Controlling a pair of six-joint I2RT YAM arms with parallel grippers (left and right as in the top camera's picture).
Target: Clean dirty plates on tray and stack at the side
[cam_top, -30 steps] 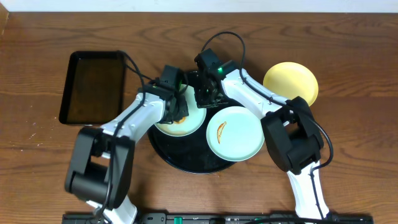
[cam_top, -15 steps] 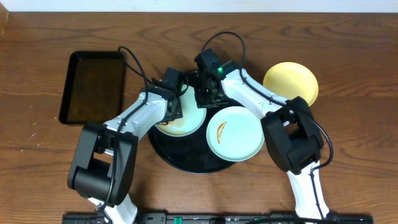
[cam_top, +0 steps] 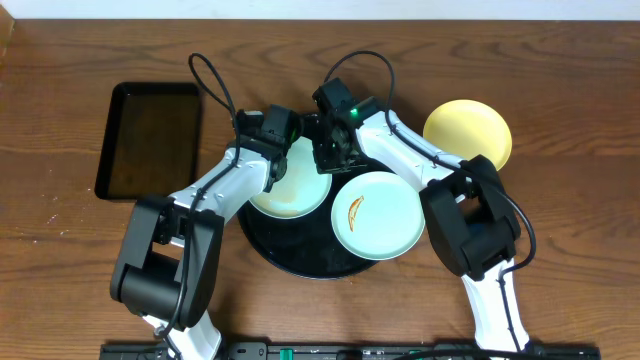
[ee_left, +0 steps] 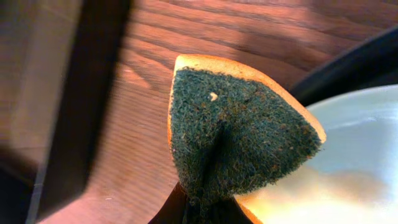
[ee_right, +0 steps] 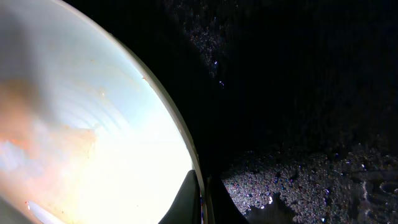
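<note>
Pinching the rim of the stiff, probably slippery plate (ee_right: 93, 124), the right gripper (ee_right: 201, 202) steadies it; the left gripper (ee_left: 198, 211) squeezes a soft sponge (ee_left: 236, 143).

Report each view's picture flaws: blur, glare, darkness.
Overhead: evenly lit and sharp, the table showing its grain. Left wrist: the sponge is crisp, the table behind it blurred. Right wrist: the plate is blown out to white, the tray almost black apart from glinting specks.

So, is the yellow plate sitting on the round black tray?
No, the yellow plate sits on the wooden table, beside the round black tray, not on it.
</note>
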